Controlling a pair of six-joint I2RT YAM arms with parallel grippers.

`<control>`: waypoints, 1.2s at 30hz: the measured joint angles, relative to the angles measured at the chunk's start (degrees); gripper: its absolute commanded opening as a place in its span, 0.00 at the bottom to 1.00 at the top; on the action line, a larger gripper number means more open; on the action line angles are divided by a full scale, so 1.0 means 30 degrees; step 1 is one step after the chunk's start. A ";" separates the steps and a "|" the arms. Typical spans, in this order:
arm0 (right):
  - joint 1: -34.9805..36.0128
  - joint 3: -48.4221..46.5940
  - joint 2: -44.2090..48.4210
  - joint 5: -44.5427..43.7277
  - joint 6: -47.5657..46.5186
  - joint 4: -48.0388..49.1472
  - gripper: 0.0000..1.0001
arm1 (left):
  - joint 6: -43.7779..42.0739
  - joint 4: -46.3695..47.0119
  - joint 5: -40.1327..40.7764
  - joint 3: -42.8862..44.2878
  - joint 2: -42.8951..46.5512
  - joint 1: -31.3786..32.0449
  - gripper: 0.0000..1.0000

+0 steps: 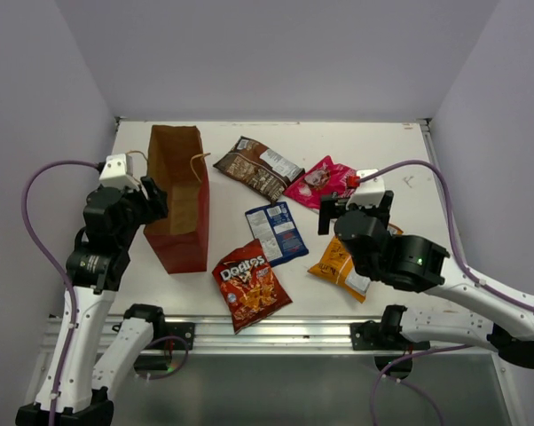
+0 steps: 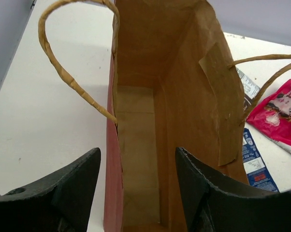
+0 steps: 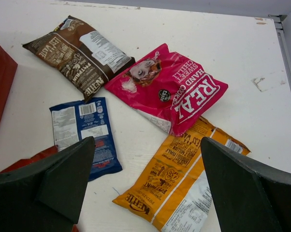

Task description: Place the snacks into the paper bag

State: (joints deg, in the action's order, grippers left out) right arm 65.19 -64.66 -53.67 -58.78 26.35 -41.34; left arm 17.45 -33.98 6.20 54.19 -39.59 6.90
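The paper bag [image 1: 180,200] stands open at the left of the table; in the left wrist view its inside [image 2: 150,145] is empty. My left gripper [image 1: 152,200] is open, its jaws straddling the bag's near left wall [image 2: 112,193]. Five snacks lie on the table: dark brown [image 1: 258,167], pink-magenta [image 1: 320,182], blue-and-white [image 1: 276,231], red-orange Doritos [image 1: 251,284] and orange-yellow [image 1: 340,266]. My right gripper [image 1: 351,206] is open and empty above the orange-yellow packet [image 3: 184,179], with the pink packet [image 3: 172,89], blue packet [image 3: 85,130] and brown packet [image 3: 78,53] ahead.
White walls close in the table on the left, back and right. The table's right edge has a metal rail [image 3: 290,58]. The bag's string handles [image 2: 68,72] stick out at its mouth.
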 measured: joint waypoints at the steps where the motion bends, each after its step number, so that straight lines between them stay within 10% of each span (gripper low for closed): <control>1: 0.0007 0.0073 0.0022 -0.0007 0.0022 -0.0007 0.94 | 0.0000 -0.0095 0.0036 -0.0058 -0.0058 0.0000 0.66; 14: -0.0160 0.0444 -0.0291 0.0146 0.0182 0.0189 0.83 | 0.0306 -0.0481 0.0423 -0.0539 -0.0131 0.0000 0.13; 26: -0.6732 0.1523 -0.7796 0.7300 -0.2463 0.6768 0.99 | 0.0160 -0.0226 0.0175 -0.1158 -0.0029 0.0000 0.13; 36: -0.8131 -0.5304 -1.7711 1.1460 -0.5355 1.0287 0.99 | -0.0197 0.0007 0.0058 -0.1158 0.0124 0.0000 0.12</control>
State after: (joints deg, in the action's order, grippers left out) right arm 40.80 -80.58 -106.80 -24.40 10.28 -10.48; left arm 16.86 -33.95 6.37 50.72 -39.22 6.90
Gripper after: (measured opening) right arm 0.987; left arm 0.121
